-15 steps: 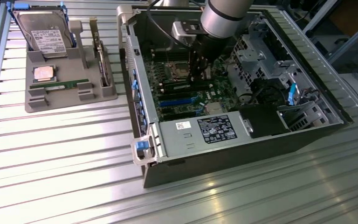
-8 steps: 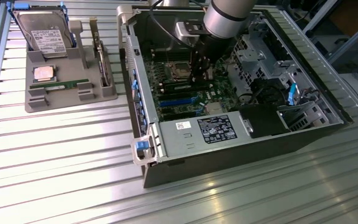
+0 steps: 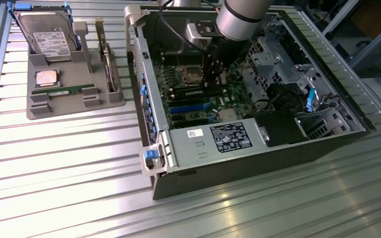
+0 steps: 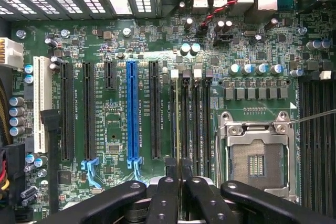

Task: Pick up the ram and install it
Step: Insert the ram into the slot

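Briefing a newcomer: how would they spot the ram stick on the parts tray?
On the exterior view's left, beside the open computer case, sits a gray parts tray. In front of its square silver CPU lies the ram stick: long, narrow, green, flat, unlike the wider expansion card standing on edge.

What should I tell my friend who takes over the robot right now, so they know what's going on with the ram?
Hand: shut on the ram, held edge-on, down inside the open computer case.
Things: the ram sits in line with the memory slots, beside the CPU socket. A second stick just like it lies in the grey holder outside the case.
Done: the ram is picked up and brought to the slots.
Left: the ram is not yet let go, and I cannot tell whether it is pushed fully in.
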`<state>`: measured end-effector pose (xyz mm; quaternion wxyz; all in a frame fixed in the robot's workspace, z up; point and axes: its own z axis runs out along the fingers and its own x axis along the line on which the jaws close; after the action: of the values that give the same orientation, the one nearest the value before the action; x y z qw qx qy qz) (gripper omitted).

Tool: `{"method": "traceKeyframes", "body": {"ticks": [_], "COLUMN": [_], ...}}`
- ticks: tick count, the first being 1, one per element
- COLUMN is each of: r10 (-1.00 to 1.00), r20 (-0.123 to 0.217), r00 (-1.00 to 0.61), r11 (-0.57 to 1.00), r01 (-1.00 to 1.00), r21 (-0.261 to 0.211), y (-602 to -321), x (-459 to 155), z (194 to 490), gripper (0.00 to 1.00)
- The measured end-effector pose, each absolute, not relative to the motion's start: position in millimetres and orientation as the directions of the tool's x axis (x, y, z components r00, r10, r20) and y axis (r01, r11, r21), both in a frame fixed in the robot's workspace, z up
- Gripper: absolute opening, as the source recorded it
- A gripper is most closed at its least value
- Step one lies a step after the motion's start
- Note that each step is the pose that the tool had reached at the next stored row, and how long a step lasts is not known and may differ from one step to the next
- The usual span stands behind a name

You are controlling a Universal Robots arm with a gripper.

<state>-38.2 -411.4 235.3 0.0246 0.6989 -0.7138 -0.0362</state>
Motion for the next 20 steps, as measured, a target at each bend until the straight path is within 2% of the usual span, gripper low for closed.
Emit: {"method": "traceKeyframes", "body": {"ticks": [20], "r10": [-1.0], "r20": [-0.016], "r00": [-0.022], "r11": [0.02], "r01": [-0.996], "r21": [0.086], "y": [-411.2], "x": [-39.5], "z": [241.1], "gripper": [0.12]}}
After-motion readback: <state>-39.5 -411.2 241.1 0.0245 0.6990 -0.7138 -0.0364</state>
